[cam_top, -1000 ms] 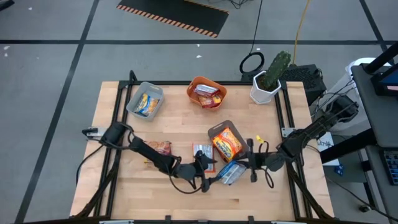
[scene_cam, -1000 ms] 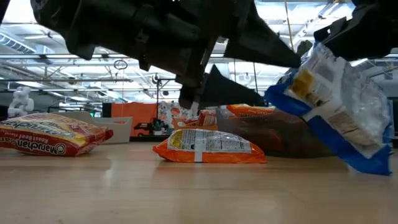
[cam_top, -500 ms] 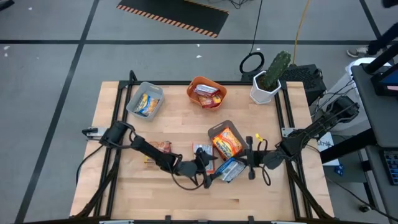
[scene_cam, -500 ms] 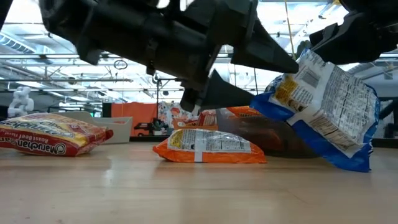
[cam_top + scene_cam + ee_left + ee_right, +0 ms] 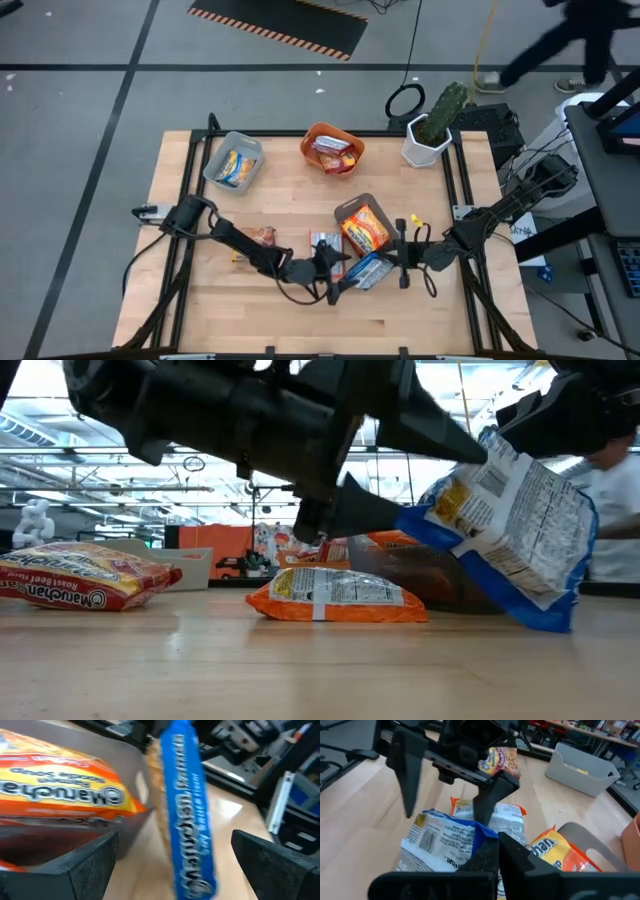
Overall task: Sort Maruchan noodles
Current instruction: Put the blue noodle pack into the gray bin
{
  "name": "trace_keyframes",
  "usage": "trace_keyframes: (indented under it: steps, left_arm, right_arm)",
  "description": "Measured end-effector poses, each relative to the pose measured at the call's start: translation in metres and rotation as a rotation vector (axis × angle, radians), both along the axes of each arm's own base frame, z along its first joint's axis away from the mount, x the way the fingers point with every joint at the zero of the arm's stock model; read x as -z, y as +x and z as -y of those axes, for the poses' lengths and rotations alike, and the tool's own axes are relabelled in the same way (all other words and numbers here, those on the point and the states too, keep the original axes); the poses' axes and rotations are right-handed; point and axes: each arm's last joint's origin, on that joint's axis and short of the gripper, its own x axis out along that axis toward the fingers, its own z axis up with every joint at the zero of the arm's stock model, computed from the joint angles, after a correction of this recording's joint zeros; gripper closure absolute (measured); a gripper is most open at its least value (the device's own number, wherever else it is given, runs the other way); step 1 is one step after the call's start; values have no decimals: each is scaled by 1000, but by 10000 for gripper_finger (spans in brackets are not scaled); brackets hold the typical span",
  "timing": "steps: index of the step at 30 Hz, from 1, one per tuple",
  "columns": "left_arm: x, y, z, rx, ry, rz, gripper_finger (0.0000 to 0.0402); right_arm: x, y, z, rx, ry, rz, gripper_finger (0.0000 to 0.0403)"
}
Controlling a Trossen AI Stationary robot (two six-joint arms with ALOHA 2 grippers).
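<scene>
A blue-and-white Maruchan packet (image 5: 366, 270) hangs tilted in my right gripper (image 5: 393, 264), beside the near edge of a grey tray (image 5: 345, 208) that holds an orange packet (image 5: 365, 230). My left gripper (image 5: 337, 278) is open, and in the left wrist view its fingers stand wide on either side of the blue packet (image 5: 186, 805); I see no touch. An orange packet (image 5: 335, 596) lies flat on the table, print side down. A red packet (image 5: 80, 576) lies toward the table's left. My right gripper (image 5: 492, 852) pinches the blue packet between its two fingers at one blue sealed end (image 5: 479, 831), coming about level from the table's right side. The packet (image 5: 510, 530) slants down from the hold, and its lower blue corner (image 5: 545, 620) sits low over the table.
A grey tray (image 5: 233, 160) with a yellow-and-blue packet stands at the far left. An orange tray (image 5: 333, 148) with red-and-white packets stands at the far middle. A potted cactus (image 5: 435, 125) occupies the far right corner. Bare wood lies along the near edge. A person walks beyond the table.
My right gripper has barely moved, still holding the blue packet near the grey tray. The packet has tipped, so more of its printed back faces the low view. My left gripper has stayed open beside it.
</scene>
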Motion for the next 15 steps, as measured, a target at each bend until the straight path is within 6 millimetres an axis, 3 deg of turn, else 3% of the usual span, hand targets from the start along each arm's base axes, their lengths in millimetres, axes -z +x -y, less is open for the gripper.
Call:
trace_keyframes:
  steps: [6,15]
  left_arm:
    - [-4,-1,4,-4,-13,43,21]
    - [-4,-3,7,-32,20,44,134]
  right_arm:
    - [-2,1,-1,-11,-7,21,403]
    - [-3,1,-1,-13,-1,28,403]
